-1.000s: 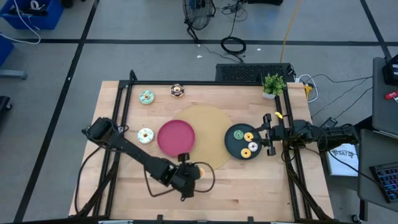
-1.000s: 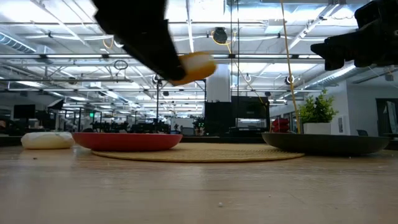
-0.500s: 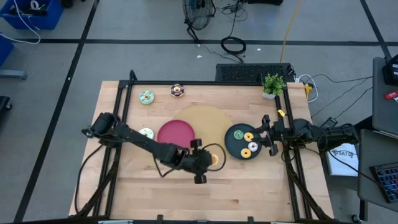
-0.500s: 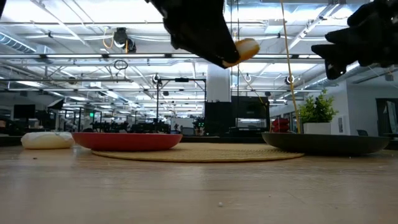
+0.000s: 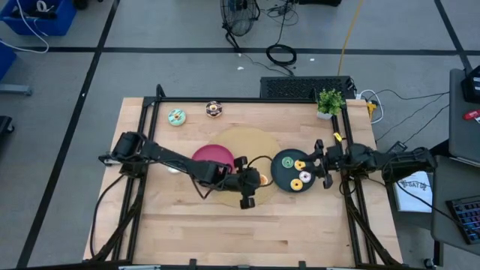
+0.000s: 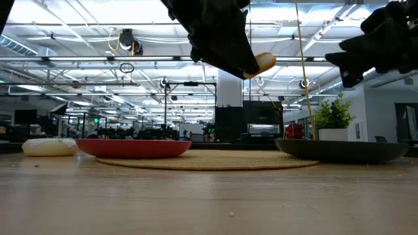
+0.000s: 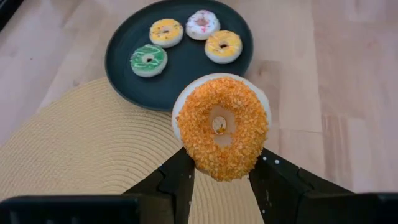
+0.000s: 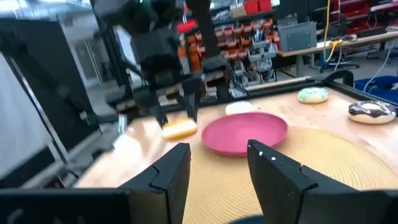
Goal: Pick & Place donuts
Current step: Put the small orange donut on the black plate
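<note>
An orange crumb-topped donut (image 7: pixel 221 127) hangs in my left gripper (image 7: pixel 221 173), which is shut on it above the woven mat (image 5: pixel 251 142), just left of the black plate (image 5: pixel 283 178). The black plate carries a green donut (image 7: pixel 148 60), two yellow ones (image 7: pixel 165 31) and a white one (image 7: pixel 203 23). A teal donut (image 5: pixel 177 117) and a chocolate donut (image 5: pixel 214 109) lie near the table's far edge. The pink plate (image 5: pixel 210 157) rests on the mat's left part. My right gripper (image 8: pixel 217 171) stands open at the black plate's right rim, holding nothing. My left gripper pinches the orange donut's ring (image 7: pixel 217 169) between its two fingers, on the part nearest the wrist. The fingers slant downward, coming from the table's left. The donut stands on edge with its crumb top facing the wrist, lifted clear of the mat (image 6: pixel 263 62).
A white donut (image 6: pixel 49 147) lies left of the pink plate. A small potted plant (image 5: pixel 328 101) stands at the far right corner. Bare wood spreads along the table's near side.
My left gripper has carried the orange donut toward the table's right and far edges, from the near middle of the table to beside the black plate, rising a little. The donut has stayed pinched and clear of the table.
</note>
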### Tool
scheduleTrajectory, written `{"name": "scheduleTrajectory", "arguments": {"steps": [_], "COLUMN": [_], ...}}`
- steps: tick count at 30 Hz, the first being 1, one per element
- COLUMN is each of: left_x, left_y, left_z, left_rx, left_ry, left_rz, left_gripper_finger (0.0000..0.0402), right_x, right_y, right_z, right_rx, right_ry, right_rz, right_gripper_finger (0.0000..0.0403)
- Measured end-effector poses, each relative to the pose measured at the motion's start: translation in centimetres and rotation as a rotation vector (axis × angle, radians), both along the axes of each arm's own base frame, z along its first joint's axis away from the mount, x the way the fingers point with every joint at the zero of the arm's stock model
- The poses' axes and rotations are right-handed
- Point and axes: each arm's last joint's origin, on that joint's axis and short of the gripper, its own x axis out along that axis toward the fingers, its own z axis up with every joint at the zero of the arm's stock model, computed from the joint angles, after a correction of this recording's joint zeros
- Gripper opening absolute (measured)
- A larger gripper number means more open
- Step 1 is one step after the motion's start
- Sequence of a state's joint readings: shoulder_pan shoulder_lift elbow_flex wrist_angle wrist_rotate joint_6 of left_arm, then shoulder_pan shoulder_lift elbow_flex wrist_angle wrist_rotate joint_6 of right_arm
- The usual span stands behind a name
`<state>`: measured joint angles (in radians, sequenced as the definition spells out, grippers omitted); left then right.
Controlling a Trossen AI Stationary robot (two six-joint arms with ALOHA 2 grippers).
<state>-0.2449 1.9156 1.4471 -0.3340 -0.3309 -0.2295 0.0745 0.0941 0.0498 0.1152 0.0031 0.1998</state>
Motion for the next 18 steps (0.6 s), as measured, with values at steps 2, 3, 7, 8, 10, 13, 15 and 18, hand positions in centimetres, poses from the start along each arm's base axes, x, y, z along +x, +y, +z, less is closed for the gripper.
{"name": "scheduleTrajectory", "arguments": {"steps": [2, 3, 7, 8, 10, 13, 15, 18], "left_x": [0.0, 0.1, 0.2, 0.2, 0.2, 0.3, 0.3, 0.3], "left_y": [0.2, 0.3, 0.7, 0.8, 0.9, 1.1, 1.3, 1.3], "left_z": [0.0, 0.0, 0.0, 0.0, 0.0, 0.0, 0.0, 0.0], "left_rx": [0.01, 0.016, 0.02, 0.012, 0.002, -0.002, -0.002, -0.001], "left_ry": [0.002, 0.004, 0.008, 0.01, 0.011, 0.013, 0.012, 0.012], "left_rz": [-0.004, -0.008, -0.017, -0.022, -0.027, -0.025, -0.023, -0.022], "left_gripper_finger": [0.0147, 0.0147, 0.0147, 0.0147, 0.0147, 0.0147, 0.0147, 0.0147], "right_x": [0.4, 0.7, 1.9, 2.2, 2.8, 3.7, 4.2, 4.9], "right_y": [0.1, 0.1, 0.3, 0.4, 0.7, 1.2, 1.4, 1.6], "right_z": [-0.2, -0.3, -0.6, -0.7, -0.9, -1.4, -1.5, -2.0], "right_rx": [-0.018, -0.023, -0.044, -0.05, -0.071, -0.109, -0.131, -0.143], "right_ry": [0.028, 0.04, 0.072, 0.077, 0.088, 0.105, 0.098, 0.111], "right_rz": [-0.003, -0.021, -0.113, -0.12, -0.102, -0.076, -0.065, -0.062], "right_gripper_finger": [0.0149, 0.015, 0.0149, 0.0149, 0.0149, 0.0151, 0.0155, 0.0175]}}
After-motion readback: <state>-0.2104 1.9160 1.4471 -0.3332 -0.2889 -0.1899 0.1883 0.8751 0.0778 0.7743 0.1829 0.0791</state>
